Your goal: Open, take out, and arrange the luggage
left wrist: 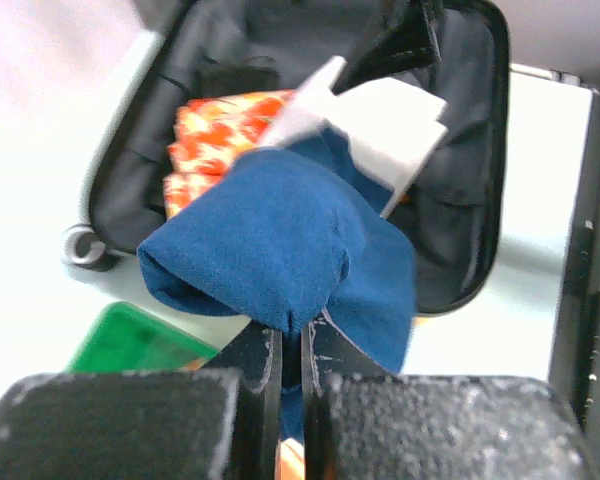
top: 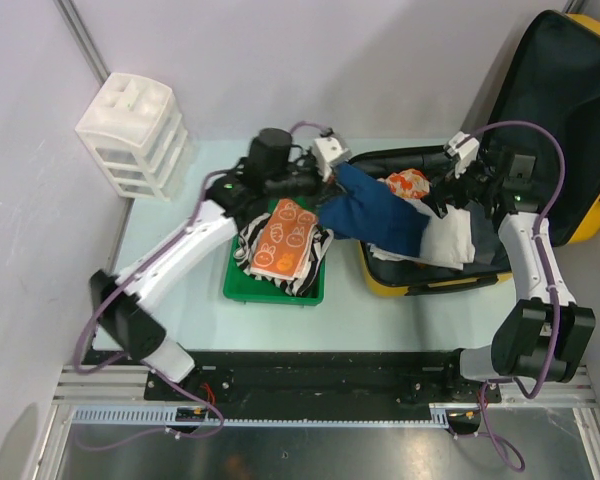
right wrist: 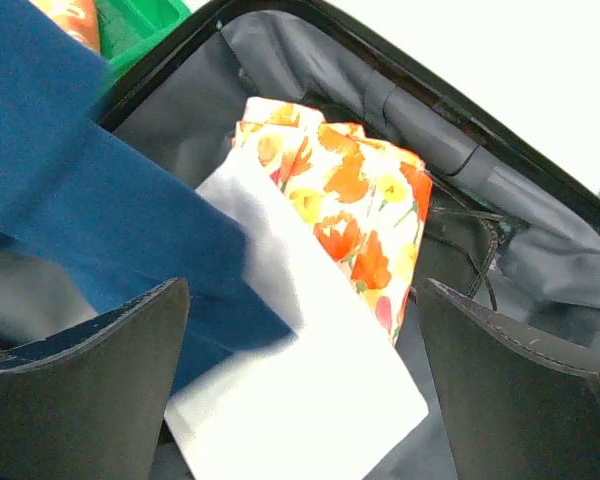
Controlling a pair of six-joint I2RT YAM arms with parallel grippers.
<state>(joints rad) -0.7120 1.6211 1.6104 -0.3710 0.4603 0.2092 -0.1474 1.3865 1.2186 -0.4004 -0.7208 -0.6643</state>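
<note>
Three views split the facts. From above, the luggage (top: 570, 110) fills the right of the frame. Its shell lies flat on the table (top: 420, 320) and its black-lined lid stands up in the upper right corner.

Only the left wrist view shows the left gripper (left wrist: 292, 345) pinched tight on a fold of the blue cloth (left wrist: 270, 240). Seen from above, that cloth runs from the fingers across the suitcase's left rim into the shell and hides part of the contents.

Only the right wrist view shows the right gripper (right wrist: 300, 370) with its fingers spread wide and holding nothing. Below it, inside the shell, a white folded cloth (right wrist: 320, 400) partly covers an orange floral fabric (right wrist: 350, 210).

At centre in the top view, just left of the luggage, a green tray (top: 275, 292) carries an orange bunny-print cloth (top: 285, 240) over striped fabric (top: 305, 278). A white drawer unit (top: 135, 135) stands well apart at upper left.
</note>
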